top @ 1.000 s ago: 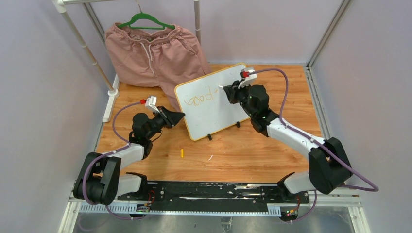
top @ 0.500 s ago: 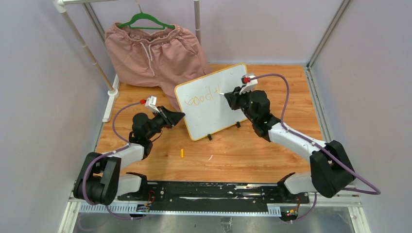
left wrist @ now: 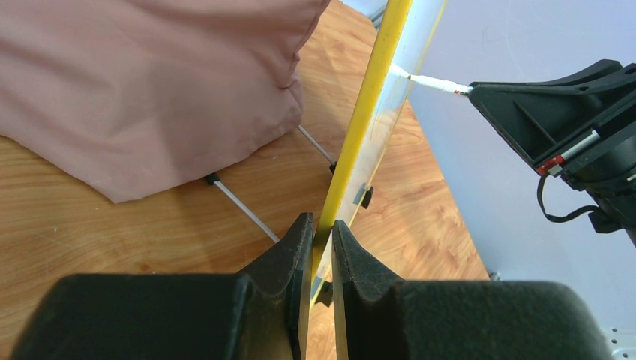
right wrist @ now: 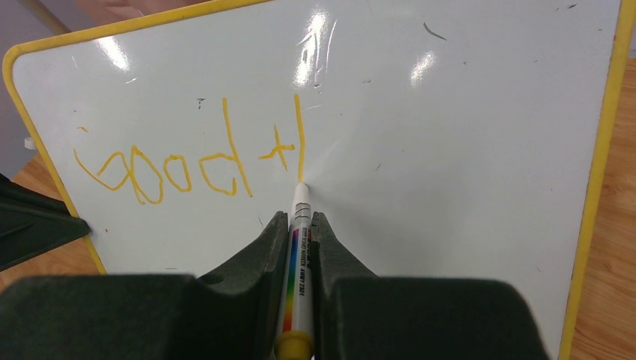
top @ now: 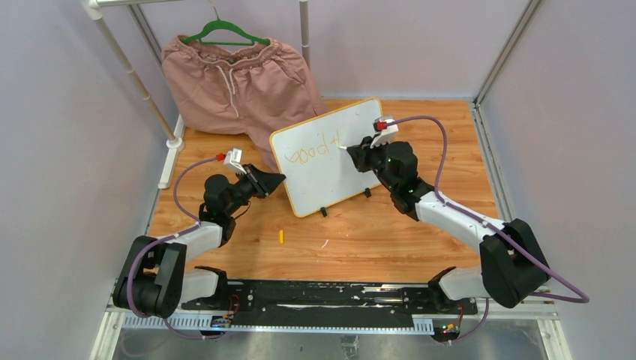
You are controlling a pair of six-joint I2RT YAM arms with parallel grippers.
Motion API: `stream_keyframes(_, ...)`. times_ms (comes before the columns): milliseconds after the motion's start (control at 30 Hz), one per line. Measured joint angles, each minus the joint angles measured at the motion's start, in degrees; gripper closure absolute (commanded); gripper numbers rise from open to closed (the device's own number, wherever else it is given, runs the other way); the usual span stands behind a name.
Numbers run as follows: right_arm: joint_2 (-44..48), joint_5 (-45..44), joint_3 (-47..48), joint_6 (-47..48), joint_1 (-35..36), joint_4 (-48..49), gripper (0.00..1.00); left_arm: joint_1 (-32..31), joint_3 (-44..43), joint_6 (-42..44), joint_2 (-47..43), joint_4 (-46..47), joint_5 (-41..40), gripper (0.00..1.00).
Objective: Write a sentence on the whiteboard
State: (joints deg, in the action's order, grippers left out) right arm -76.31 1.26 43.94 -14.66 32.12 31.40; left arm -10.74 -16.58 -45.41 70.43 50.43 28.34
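Note:
The whiteboard (top: 330,161), white with a yellow frame, stands tilted on two black clip feet mid-table. My left gripper (left wrist: 322,225) is shut on the whiteboard's yellow left edge (left wrist: 360,127). My right gripper (right wrist: 298,217) is shut on a white marker (right wrist: 298,262) with a rainbow stripe and yellow end, its tip touching the board. The sentence (right wrist: 195,165) in orange reads "good t" plus a tall upright stroke that ends at the marker tip. In the top view the right gripper (top: 352,150) sits at the board's right half, beside the writing (top: 311,150).
Pink shorts (top: 232,75) hang on a green hanger from a white rack at the back left, draping onto the wood table (top: 420,225). A small yellow marker cap (top: 281,236) lies on the table in front of the board. Purple walls close in both sides.
The right gripper has drawn a tall new stroke after the "t", moving the marker down the board. The left gripper and the board have stayed put.

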Motion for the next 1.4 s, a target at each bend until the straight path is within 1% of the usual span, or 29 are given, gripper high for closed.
stream_keyframes(333,-0.15,-0.02,2.16,0.55,-0.02,-2.45,1.00,-0.17,0.00,0.00,-0.24,-0.02,0.02,0.83)
stream_keyframes(633,-0.85,-0.07,5.09,0.94,-0.04,-2.78,1.00,-0.22,0.00,0.00,-0.33,-0.02,0.02,0.83)
stream_keyframes(1400,-1.20,-0.35,5.16,1.01,-1.64,-3.58,1.00,-0.22,0.00,0.00,-0.33,-0.02,0.02,0.83)
